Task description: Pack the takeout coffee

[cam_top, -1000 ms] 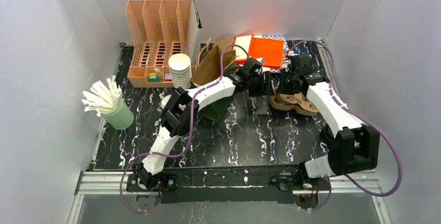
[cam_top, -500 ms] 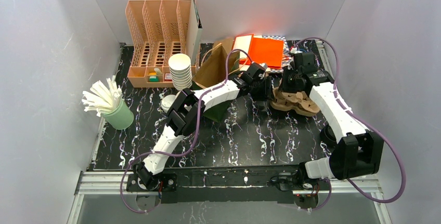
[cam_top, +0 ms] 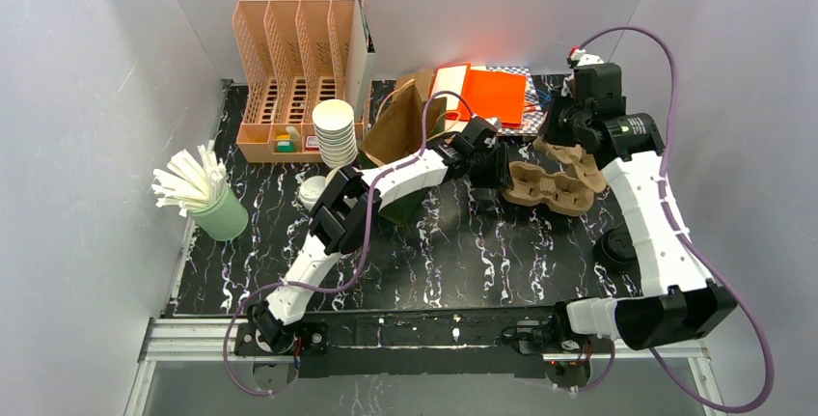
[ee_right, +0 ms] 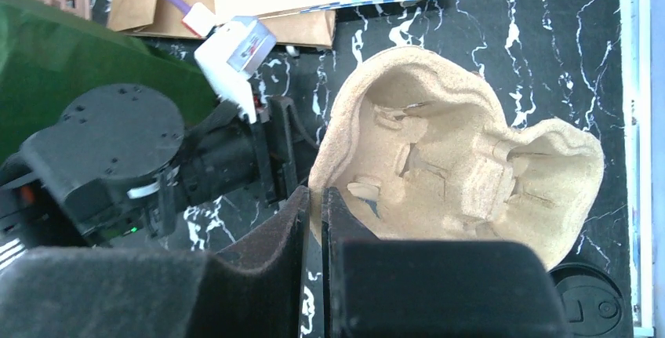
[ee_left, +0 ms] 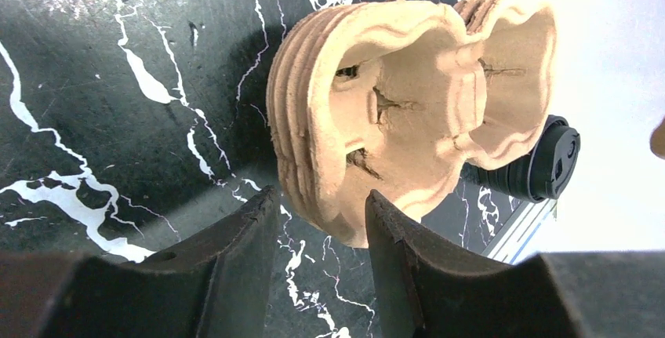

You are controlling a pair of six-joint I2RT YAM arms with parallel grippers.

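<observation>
The right gripper [ee_right: 316,197] pinches the rim of a tan moulded-pulp cup carrier [ee_right: 470,158]. The left gripper [ee_left: 320,203] straddles the edge of the carrier stack [ee_left: 392,110], grip unclear. The single white paper cup [cam_top: 313,190] stands centre-left, well apart from both.

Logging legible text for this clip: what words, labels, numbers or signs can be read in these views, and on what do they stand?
No readable text in any view.
Black round object: raised marks, too small to read.
Small items in the peach desk organizer: too small to read.
Pulp cup carrier: no print visible.
Orange folders: no print visible.
</observation>
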